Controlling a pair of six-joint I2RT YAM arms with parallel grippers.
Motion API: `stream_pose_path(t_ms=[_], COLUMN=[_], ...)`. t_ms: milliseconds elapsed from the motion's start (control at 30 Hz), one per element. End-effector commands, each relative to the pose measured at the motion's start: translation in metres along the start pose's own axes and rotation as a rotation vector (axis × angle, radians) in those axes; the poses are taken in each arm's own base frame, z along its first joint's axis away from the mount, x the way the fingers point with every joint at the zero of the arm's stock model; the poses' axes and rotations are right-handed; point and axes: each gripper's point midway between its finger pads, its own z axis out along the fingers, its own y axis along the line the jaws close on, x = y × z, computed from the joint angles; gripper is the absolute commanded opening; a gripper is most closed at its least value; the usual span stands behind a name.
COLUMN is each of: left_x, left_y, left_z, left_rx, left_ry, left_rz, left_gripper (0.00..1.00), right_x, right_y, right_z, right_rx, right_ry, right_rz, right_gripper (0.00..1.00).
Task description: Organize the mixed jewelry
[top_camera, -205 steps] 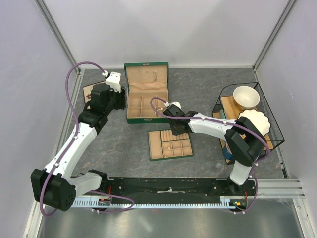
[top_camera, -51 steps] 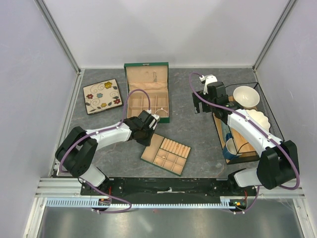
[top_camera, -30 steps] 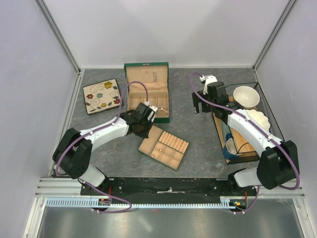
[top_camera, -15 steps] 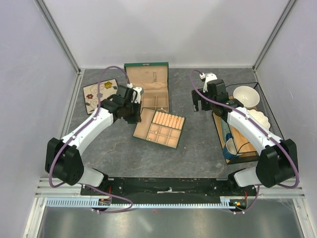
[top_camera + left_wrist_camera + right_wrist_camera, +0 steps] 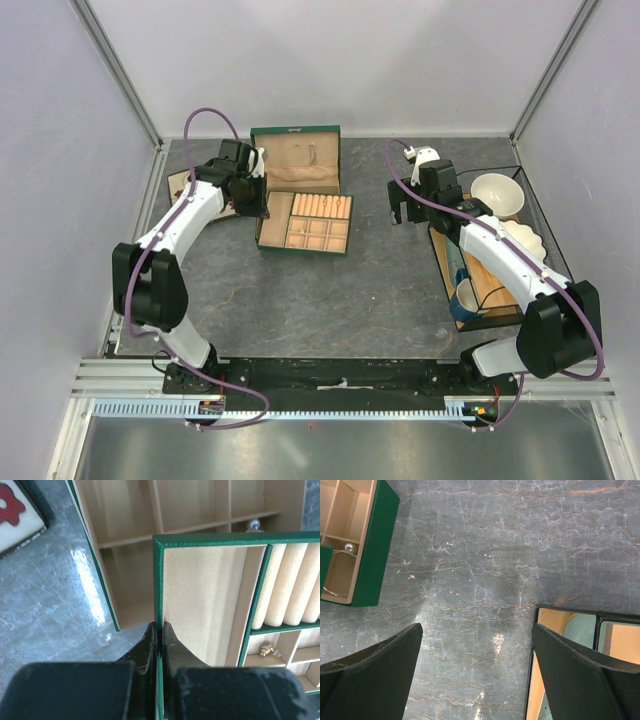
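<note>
Top view: the left arm (image 5: 190,215) reaches along the left side of the table (image 5: 330,290) to the open green jewelry box (image 5: 296,165). The left jaws are clamped on the green rim of the divided tray (image 5: 305,222); in the left wrist view the fingers (image 5: 148,642) pinch that rim from both sides. The tray lies over the front part of the box, slightly askew; whether it rests on the box cannot be told. Its ring rolls (image 5: 290,587) run along the far side, and a small gold piece (image 5: 267,650) sits in one of its small compartments.

The right arm (image 5: 480,245) hangs above bare table between the box and the wire basket (image 5: 540,225), its jaws spread wide and holding nothing. In the right wrist view, an uncovered box compartment holds a thin silvery hoop (image 5: 335,594) and a small pale bead (image 5: 351,547).

A flowered tile (image 5: 15,510) lies just left of the box. The basket holds a bowl (image 5: 495,190), a scalloped plate (image 5: 520,245) and a blue mug (image 5: 465,297).
</note>
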Motion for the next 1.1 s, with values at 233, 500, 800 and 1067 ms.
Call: stream_pose_path(t_ms=[233, 500, 800, 1067], left_x=[-0.047, -0.058, -0.060, -0.063], left_y=[0.025, 0.040, 0.048, 0.044], left_z=[0.021, 0.034, 0.045, 0.048], left_rx=[-0.031, -0.070, -0.100, -0.094], left_ry=[-0.016, -0.016, -0.007, -0.008], left_rz=[-0.016, -0.044, -0.099, -0.153], left_gripper=[0.02, 0.02, 0.02, 0.02], right_x=[-0.021, -0.019, -0.014, -0.010], right_y=[0.004, 0.007, 0.011, 0.011], right_z=[-0.014, -0.013, -0.010, -0.011], right_rx=[-0.030, -0.048, -0.065, -0.078], right_ry=[-0.065, -0.055, -0.041, -0.042], right_rz=[0.029, 0.036, 0.044, 0.056], right_gripper=[0.98, 0.98, 0.98, 0.98])
